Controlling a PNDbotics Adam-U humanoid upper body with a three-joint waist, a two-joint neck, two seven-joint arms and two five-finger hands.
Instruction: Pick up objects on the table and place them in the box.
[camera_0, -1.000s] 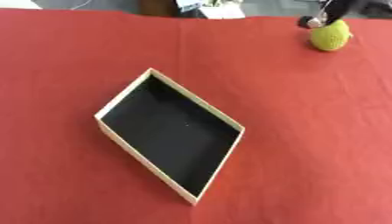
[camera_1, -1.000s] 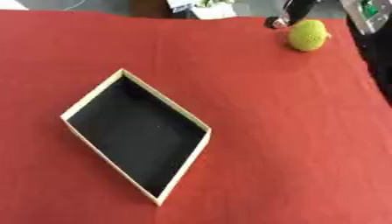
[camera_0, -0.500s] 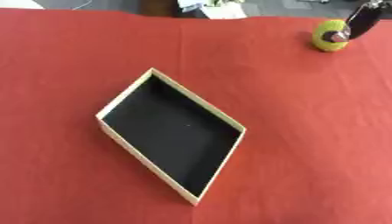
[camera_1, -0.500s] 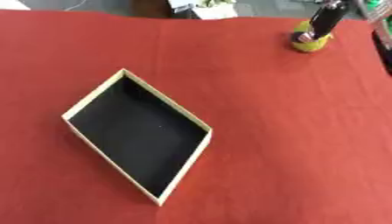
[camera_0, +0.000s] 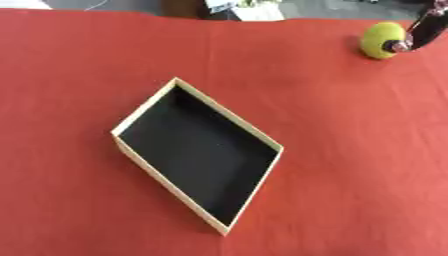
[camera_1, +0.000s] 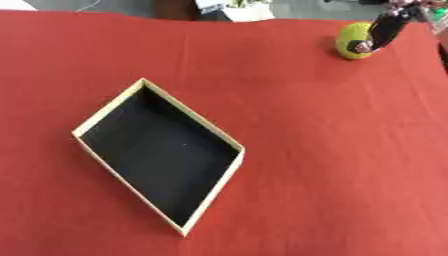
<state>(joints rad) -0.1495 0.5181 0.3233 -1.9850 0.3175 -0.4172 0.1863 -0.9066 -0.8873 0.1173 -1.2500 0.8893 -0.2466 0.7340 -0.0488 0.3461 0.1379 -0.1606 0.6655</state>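
A shallow box (camera_0: 198, 154) with pale tan walls and a black floor lies left of centre on the red-covered desk (camera_0: 332, 150), turned so its corners point toward the far and near edges like a diamond. Nothing lies inside it. Bare red cloth stretches on every side of the box: a wide strip to its left, a broad field to its right and beyond it toward the far edge, and a narrower band between its near corner and the bottom of the view. The desk's far edge runs along the top of both views, with a little clutter behind it that cannot be made out.

At the far right corner, well apart from the box, sits a yellow-green ball (camera_1: 352, 39), close to the far edge and near the desk's right edge, which shows in the right eye view. The robot's right hand (camera_1: 381, 32) reaches in from the upper right corner, a dark finger slanting down across the ball's right side, the hand held open. Only that much of the hand shows, but it is not clasping the ball. The left hand appears in neither view.
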